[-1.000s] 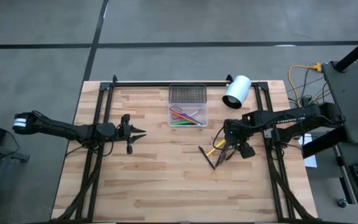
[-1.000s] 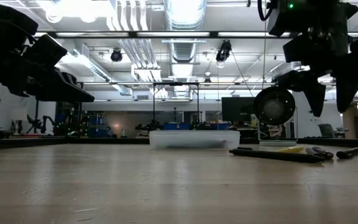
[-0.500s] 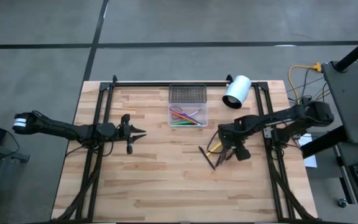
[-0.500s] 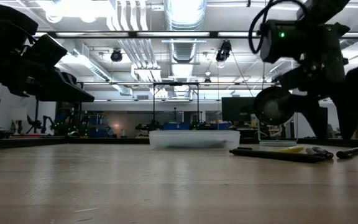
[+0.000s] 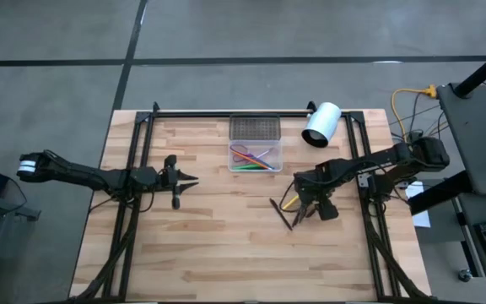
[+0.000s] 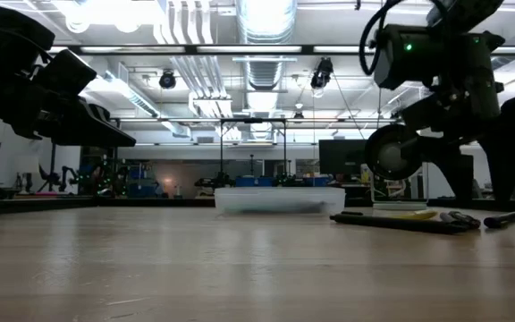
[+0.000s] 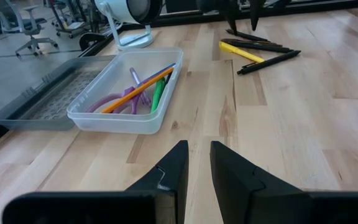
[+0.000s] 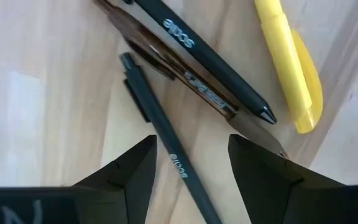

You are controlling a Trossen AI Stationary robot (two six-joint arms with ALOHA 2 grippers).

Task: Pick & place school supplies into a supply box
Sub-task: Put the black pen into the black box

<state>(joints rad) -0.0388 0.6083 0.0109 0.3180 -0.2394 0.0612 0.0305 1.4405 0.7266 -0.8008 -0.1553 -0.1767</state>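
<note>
The clear supply box (image 5: 256, 157) holds purple scissors, a green pen and orange sticks (image 7: 135, 93); its grey mesh part (image 5: 255, 128) lies at the far end. To its right, a yellow pen (image 8: 291, 68) and three dark pens (image 5: 287, 213) lie flat on the wood. My right gripper (image 8: 191, 168) points down, open, low over them. Its fingers stand on either side of the slim dark pen (image 8: 166, 149) without visibly touching it. My left gripper (image 7: 197, 165) waits at the left, pointing at the box, with a narrow gap between its fingers and nothing in it.
A white cylinder (image 5: 321, 124) with a dark opening lies at the far right, behind the pens. Black frame rails (image 5: 133, 169) run along both sides and the far edge. Bare wood (image 5: 226, 253) spreads across the near half.
My right gripper has come down toward the loose pens, staying open. The pens and the box have not moved.
</note>
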